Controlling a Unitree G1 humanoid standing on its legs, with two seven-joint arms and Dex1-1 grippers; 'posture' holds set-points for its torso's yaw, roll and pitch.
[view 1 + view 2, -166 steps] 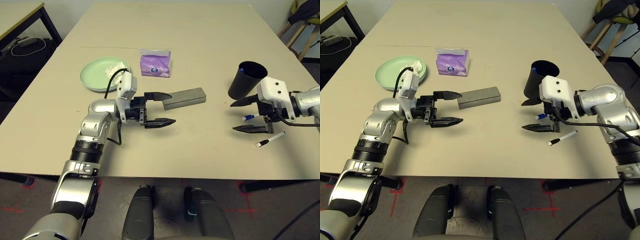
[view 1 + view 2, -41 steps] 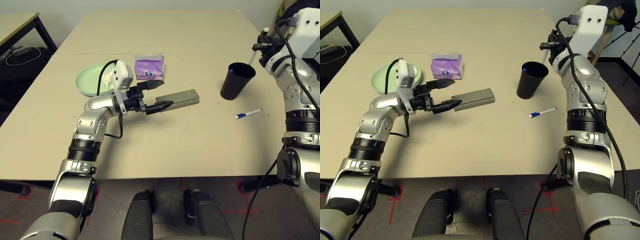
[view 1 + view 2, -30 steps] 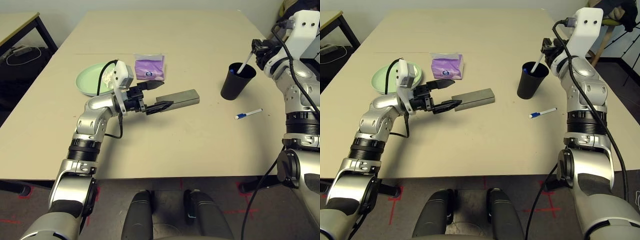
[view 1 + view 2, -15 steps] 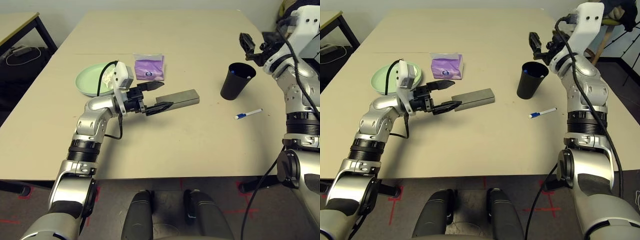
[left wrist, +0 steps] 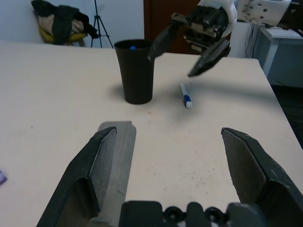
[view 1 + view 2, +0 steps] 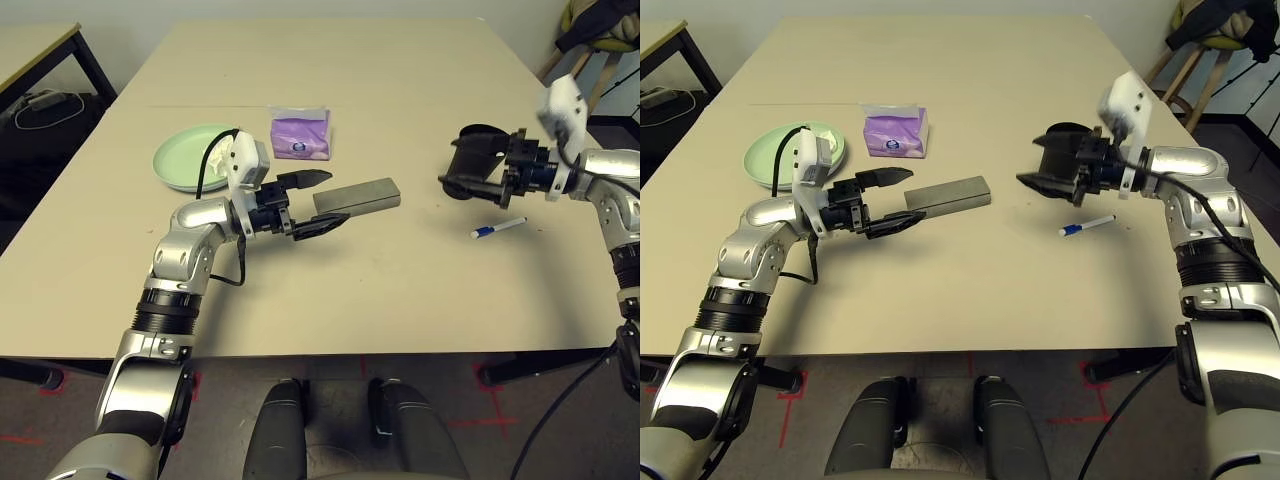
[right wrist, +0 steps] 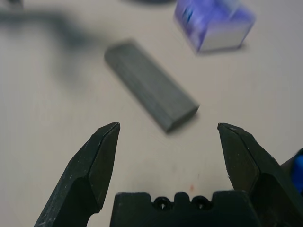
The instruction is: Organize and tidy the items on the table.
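from the head views, the left gripper [image 6: 312,202] stands wide open and empty, its fingers either side of the near end of the grey glasses case [image 6: 358,195] mid-table. the right gripper [image 6: 462,168], spread wide and empty, hangs by the black cup [image 5: 136,71] toward the table's [image 6: 400,60] right edge, a pen [image 6: 497,229] lying just beside. left wrist view: one finger [image 5: 92,163] is above the case. right wrist view: purple tissue pack [image 7: 213,23] beyond the case.

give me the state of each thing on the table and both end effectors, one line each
black cup: upright, pen inside
loose pen: flat on table
glasses case: closed, lying flat
tissue pack: unopened look
green plate: holds crumpled tissue
left end effector: open
right end effector: open, empty
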